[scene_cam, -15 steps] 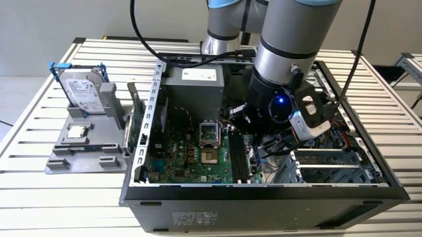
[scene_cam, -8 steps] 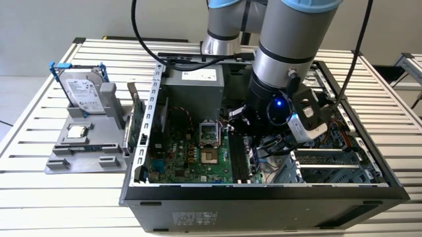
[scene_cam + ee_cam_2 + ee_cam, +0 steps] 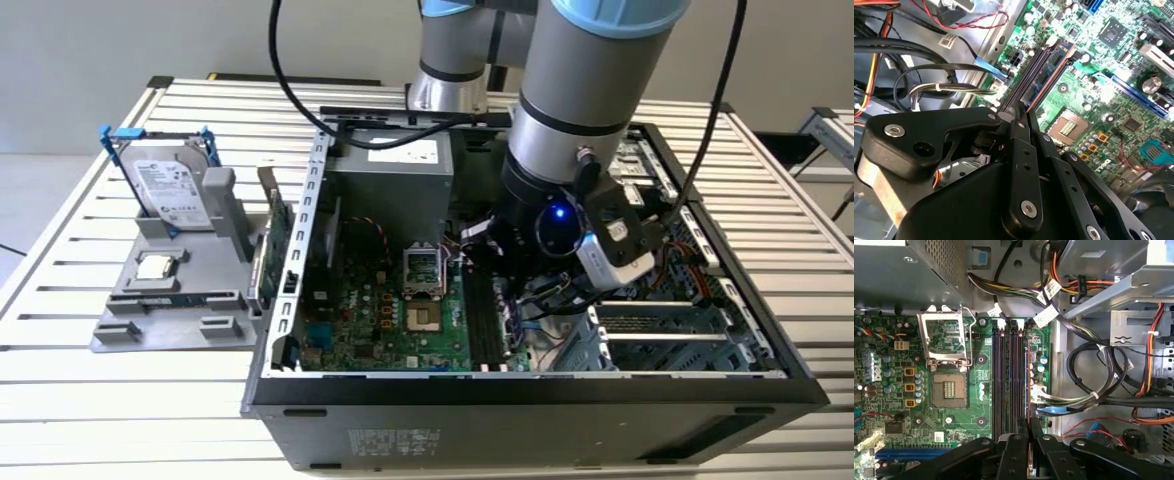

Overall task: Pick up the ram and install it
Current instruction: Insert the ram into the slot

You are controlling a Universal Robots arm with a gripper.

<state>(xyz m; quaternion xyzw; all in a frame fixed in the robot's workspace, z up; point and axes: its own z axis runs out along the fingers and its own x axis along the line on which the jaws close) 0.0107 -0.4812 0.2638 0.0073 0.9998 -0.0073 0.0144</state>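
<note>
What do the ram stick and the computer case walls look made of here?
The ram looks like blue-green circuit board with dark chips, seen edge-on, standing along the black slots between the gripper fingers. The case wall looks like bare grey sheet metal, dull finish, with punched holes along its edge.

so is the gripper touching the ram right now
Touching. In the first wrist view the gripper fingers close on the ram's near end, no gap visible, as the stick stands edge-on over the black slots.

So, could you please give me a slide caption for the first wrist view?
Gripper holding the ram edge-on over the motherboard's memory slots, beside the open CPU socket.
</note>
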